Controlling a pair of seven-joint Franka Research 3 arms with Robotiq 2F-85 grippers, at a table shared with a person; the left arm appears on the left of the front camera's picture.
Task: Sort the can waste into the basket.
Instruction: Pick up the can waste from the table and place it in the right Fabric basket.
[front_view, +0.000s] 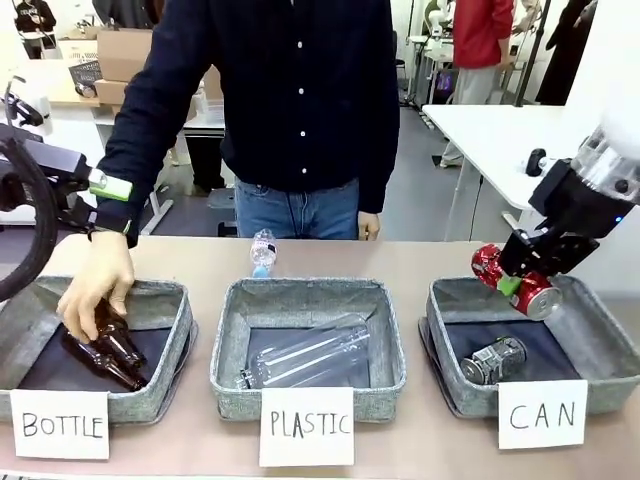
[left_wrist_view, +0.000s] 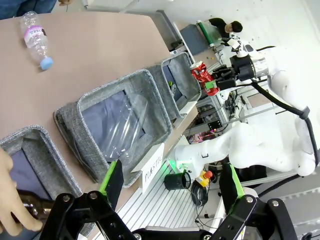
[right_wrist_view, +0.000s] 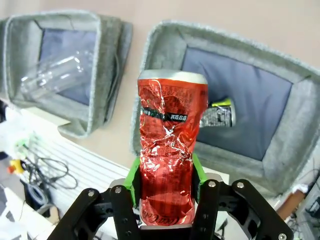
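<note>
Closest to me, along the front edge of the table (front_view: 400, 262), stand three hand-lettered cards, and the one that matters reads "CAN" (front_view: 542, 413). Behind it sits the grey fabric basket (front_view: 612, 352). A dark, dented can (front_view: 494, 360) already lies on its side on the lining.

The red can (front_view: 517, 282) is up in the air, clamped across its body in the right jaws. It is tilted and hangs over the far left rim of that basket. Looking down the right wrist, the green pads (right_wrist_view: 131, 182) press on either side of its lower half, and its silver end points towards the basket below.

That can is badly crumpled. I'd judge it empty, so very light, with thin walls that would cave in further under a hard squeeze. The paint looks slick, but the creases should give the pads something to bite on. The middle of the body is a sensible place to hold it, since the rimmed ends are stiffer but narrower. A drop onto the soft lining shouldn't harm it.

The left jaws stand wide apart with nothing between them. Across the table, a person's hand (front_view: 97, 285) rests on a brown bottle (front_view: 110, 355) in the "BOTTLE" bin.
</note>
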